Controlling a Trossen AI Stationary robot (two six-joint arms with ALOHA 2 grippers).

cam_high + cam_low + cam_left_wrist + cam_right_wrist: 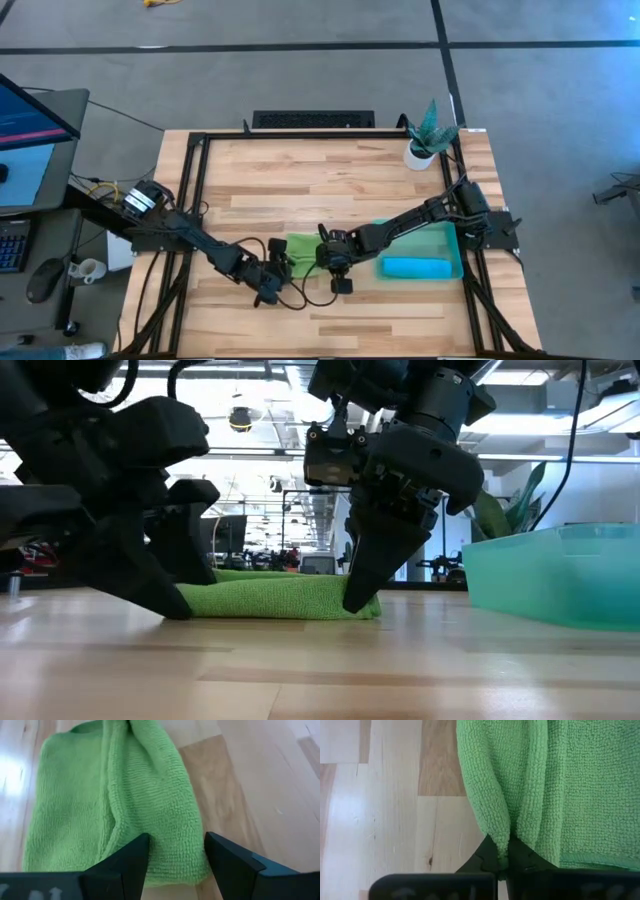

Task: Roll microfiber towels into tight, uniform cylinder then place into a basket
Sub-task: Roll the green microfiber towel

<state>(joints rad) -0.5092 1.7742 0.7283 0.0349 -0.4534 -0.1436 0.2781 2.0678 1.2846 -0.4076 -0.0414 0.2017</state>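
Observation:
The lime green towel [303, 247] lies partly folded on the table between my two grippers, with a thick fold [150, 795] along one side. My left gripper [272, 272] is open at the towel's left end, one finger on either side of that thick fold [175, 852]. My right gripper [335, 266] is shut on the towel's right end [362, 598]. The bright sky blue towel [415, 267] lies rolled inside the teal basket [452, 240] at the right. My left gripper's fingers [131, 859] stand astride the towel's thick fold; I cannot tell whether they touch it. My right gripper pinches the end of a doubled-over fold [503, 839] at the towel's right end between its two fingers. The fingers [372, 565] point down, slanting from the right. The towel lies on the table.
A potted plant in a white pot [424, 140] stands at the table's far right corner. The basket's wall [545, 575] rises close to the right of my right gripper. Bare wooden tabletop [300, 180] lies beyond the towel.

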